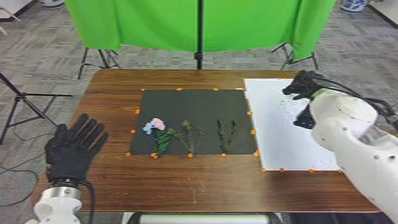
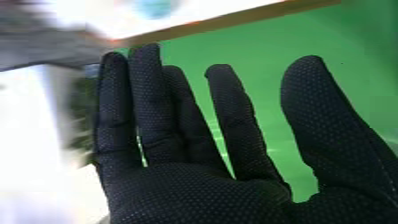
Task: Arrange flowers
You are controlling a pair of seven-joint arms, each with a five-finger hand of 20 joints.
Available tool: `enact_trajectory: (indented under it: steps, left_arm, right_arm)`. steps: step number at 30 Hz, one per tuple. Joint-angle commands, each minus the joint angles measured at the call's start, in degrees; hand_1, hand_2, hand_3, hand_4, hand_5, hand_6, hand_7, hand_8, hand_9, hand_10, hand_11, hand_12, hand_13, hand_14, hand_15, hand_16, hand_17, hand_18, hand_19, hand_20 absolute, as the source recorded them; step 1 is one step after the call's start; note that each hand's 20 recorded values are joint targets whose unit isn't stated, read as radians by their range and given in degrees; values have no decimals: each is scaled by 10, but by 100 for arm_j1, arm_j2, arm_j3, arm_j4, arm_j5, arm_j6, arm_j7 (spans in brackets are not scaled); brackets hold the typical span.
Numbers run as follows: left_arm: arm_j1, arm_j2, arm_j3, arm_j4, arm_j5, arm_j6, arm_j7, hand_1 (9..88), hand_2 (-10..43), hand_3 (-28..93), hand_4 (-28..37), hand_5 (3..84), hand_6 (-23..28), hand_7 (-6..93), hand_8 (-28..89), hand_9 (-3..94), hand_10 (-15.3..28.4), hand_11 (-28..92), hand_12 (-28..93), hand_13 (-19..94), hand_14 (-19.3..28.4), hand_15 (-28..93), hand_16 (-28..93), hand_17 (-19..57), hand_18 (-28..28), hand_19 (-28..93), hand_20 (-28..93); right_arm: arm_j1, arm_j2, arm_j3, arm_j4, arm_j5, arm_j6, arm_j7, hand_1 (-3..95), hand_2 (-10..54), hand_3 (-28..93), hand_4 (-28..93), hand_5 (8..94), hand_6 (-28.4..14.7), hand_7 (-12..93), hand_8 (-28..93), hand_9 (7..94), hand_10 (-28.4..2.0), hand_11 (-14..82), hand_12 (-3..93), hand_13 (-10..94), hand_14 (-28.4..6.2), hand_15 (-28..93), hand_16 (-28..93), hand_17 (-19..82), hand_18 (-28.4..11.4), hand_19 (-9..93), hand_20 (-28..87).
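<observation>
high head view looks forward and down, wrist view close along right hand (image 1: pixel 306 85), both catching green cloth (image 1: pixel 142 25).

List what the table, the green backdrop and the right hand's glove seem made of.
Table: probably wood, smooth finish; brown with visible grain.
Green backdrop: likely matte cloth, hanging in soft folds.
Right hand's glove: black fabric, apparently, textured with tiny dots.

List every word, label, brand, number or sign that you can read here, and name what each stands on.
There are none that can be read.
White sheet: faintly marked, too small to tell whether it is writing.
Black mat: no readable lettering.
</observation>
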State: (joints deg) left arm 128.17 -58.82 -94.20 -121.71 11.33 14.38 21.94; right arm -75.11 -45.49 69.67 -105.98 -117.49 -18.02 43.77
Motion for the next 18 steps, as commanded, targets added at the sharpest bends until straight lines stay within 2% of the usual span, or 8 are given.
enact_trajectory:
  steps: [1, 3, 4, 5, 6, 7, 13, 18]
  left_arm:
    - [106, -31, 12, -9, -150, 257, 75, 254, 111, 751, -283, 449, 70, 166, -92, 407, 149, 253, 134, 317, 142, 401, -48, -36, 142, 326, 139]
    - [132, -29, 5, -23, -169, 264, 84, 255, 112, 751, -283, 452, 70, 169, -93, 409, 148, 255, 133, 318, 142, 404, -49, -36, 143, 327, 140]
    - [117, -27, 6, -24, -164, 304, 58, 256, 112, 751, -283, 453, 70, 168, -94, 409, 148, 257, 133, 318, 142, 405, -49, -36, 142, 327, 140]
    - [106, -25, 8, -47, -184, 416, 46, 256, 113, 751, -283, 454, 70, 169, -94, 411, 150, 258, 133, 318, 142, 405, -50, -36, 142, 327, 141]
    - [105, -25, 13, -48, -188, 444, 60, 256, 114, 749, -283, 454, 70, 170, -94, 412, 150, 258, 133, 319, 142, 407, -50, -36, 142, 327, 141]
    - [103, -29, 7, -36, -199, 395, 66, 257, 119, 748, -283, 459, 69, 172, -94, 416, 150, 260, 132, 321, 142, 409, -50, -36, 143, 329, 141]
    - [131, -29, 1, -57, -221, 410, 83, 258, 128, 745, -283, 463, 68, 181, -99, 420, 150, 264, 130, 324, 144, 417, -54, -37, 143, 335, 142]
    - [119, -56, 34, -50, -222, 399, 78, 259, 128, 748, -283, 465, 69, 184, -101, 421, 148, 269, 129, 326, 144, 422, -57, -35, 142, 336, 141]
  right_arm:
    - [-505, 495, 514, 411, 34, -101, 523, 322, 51, 730, -224, 486, -80, 103, -85, 467, -233, 109, 171, 376, -212, 423, 114, 178, -245, 635, 200]
    - [-552, 500, 568, 459, 106, -168, 610, 324, 52, 728, -225, 485, -80, 103, -86, 456, -233, 105, 169, 367, -214, 416, 110, 178, -245, 636, 199]
    - [-598, 526, 579, 465, 159, -141, 643, 325, 51, 728, -226, 482, -81, 103, -86, 452, -232, 103, 168, 365, -214, 414, 108, 178, -245, 637, 198]
    - [-609, 517, 589, 493, 196, -204, 659, 327, 50, 728, -226, 480, -82, 103, -86, 451, -232, 102, 167, 364, -215, 415, 108, 178, -246, 638, 197]
    - [-612, 487, 620, 518, 263, -372, 714, 329, 49, 728, -227, 479, -82, 103, -86, 450, -232, 102, 166, 364, -215, 415, 107, 178, -246, 639, 197]
    - [-636, 476, 639, 529, 345, -382, 749, 334, 47, 726, -229, 479, -82, 103, -86, 455, -230, 104, 166, 373, -213, 418, 107, 179, -248, 644, 198]
    - [-705, 401, 681, 539, 675, -646, 731, 355, 32, 733, -238, 479, -80, 105, -86, 465, -224, 108, 163, 398, -208, 422, 109, 190, -253, 666, 205]
    - [-758, 385, 497, 662, 473, -494, 596, 381, 15, 733, -241, 486, -75, 112, -86, 478, -218, 114, 162, 434, -200, 438, 114, 225, -255, 711, 222]
